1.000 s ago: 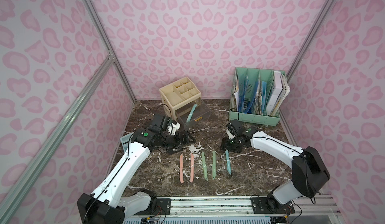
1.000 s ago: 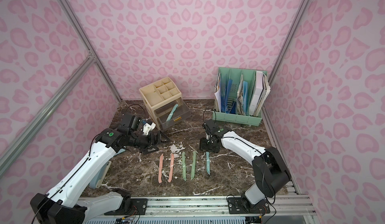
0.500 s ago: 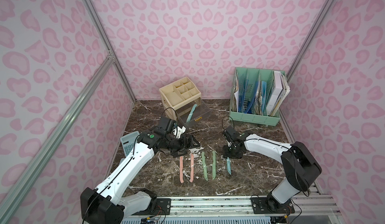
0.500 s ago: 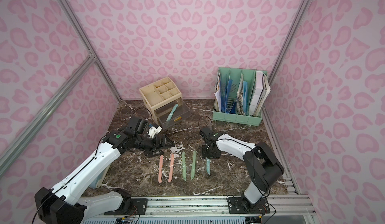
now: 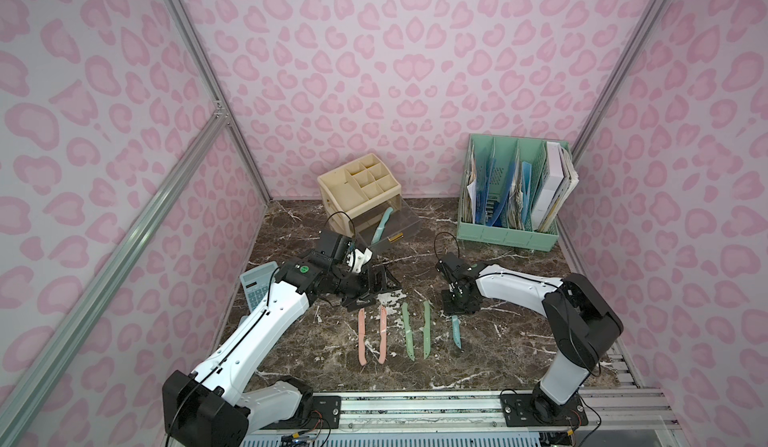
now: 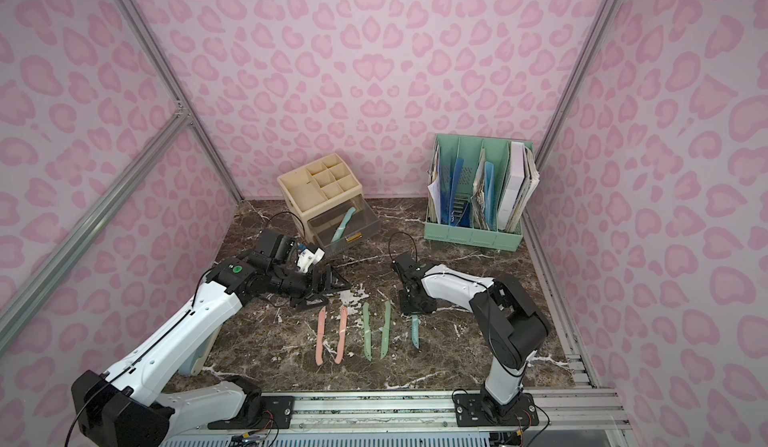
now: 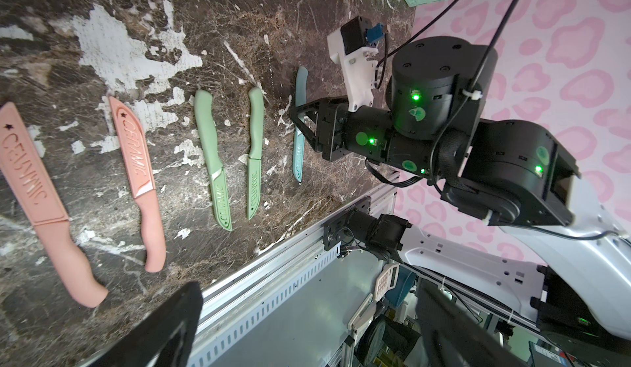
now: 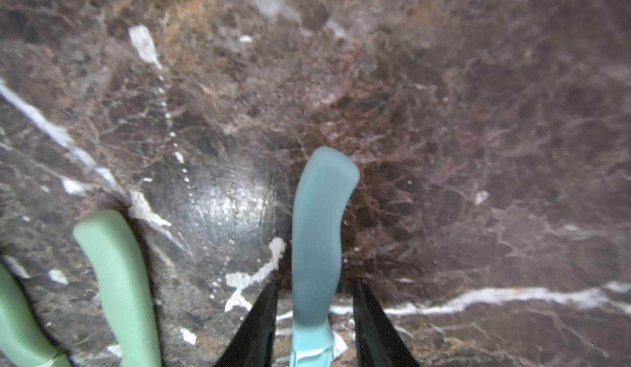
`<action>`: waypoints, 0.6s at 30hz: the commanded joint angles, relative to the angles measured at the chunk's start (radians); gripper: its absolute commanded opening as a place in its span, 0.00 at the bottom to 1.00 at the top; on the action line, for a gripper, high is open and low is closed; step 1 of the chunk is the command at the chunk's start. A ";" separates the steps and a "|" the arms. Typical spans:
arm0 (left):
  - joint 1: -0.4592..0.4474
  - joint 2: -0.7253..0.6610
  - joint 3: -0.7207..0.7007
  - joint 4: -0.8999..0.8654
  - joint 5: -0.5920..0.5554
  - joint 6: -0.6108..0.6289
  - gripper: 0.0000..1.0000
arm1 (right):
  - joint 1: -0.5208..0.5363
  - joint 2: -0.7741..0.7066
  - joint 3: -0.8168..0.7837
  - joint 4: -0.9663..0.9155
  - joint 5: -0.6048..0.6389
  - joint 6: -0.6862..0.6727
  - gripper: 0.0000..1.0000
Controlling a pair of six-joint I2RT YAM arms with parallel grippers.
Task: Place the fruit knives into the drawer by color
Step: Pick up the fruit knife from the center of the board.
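On the dark marble worktop (image 5: 498, 341), the slim teal blue knife (image 8: 321, 211) lies flat, its handle between the narrow jaws of the right hand (image 8: 314, 285), slight gaps either side, while the left hand (image 5: 376, 289) hovers wide open nearby.

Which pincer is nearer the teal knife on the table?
Right. The right pincer straddles the teal knife at its handle, a finger on each side, not yet touching. The left pincer hangs open by the pink knives, across the whole row.
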 commanded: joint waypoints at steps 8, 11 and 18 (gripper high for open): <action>0.000 0.014 0.021 0.010 0.003 0.004 0.99 | 0.004 0.034 -0.010 -0.007 0.051 -0.028 0.19; 0.000 0.024 0.035 0.007 0.003 0.006 0.99 | 0.005 0.028 0.000 -0.018 0.054 -0.030 0.08; -0.001 0.064 0.110 -0.027 -0.006 0.032 0.99 | 0.004 -0.019 0.075 -0.083 0.059 -0.040 0.06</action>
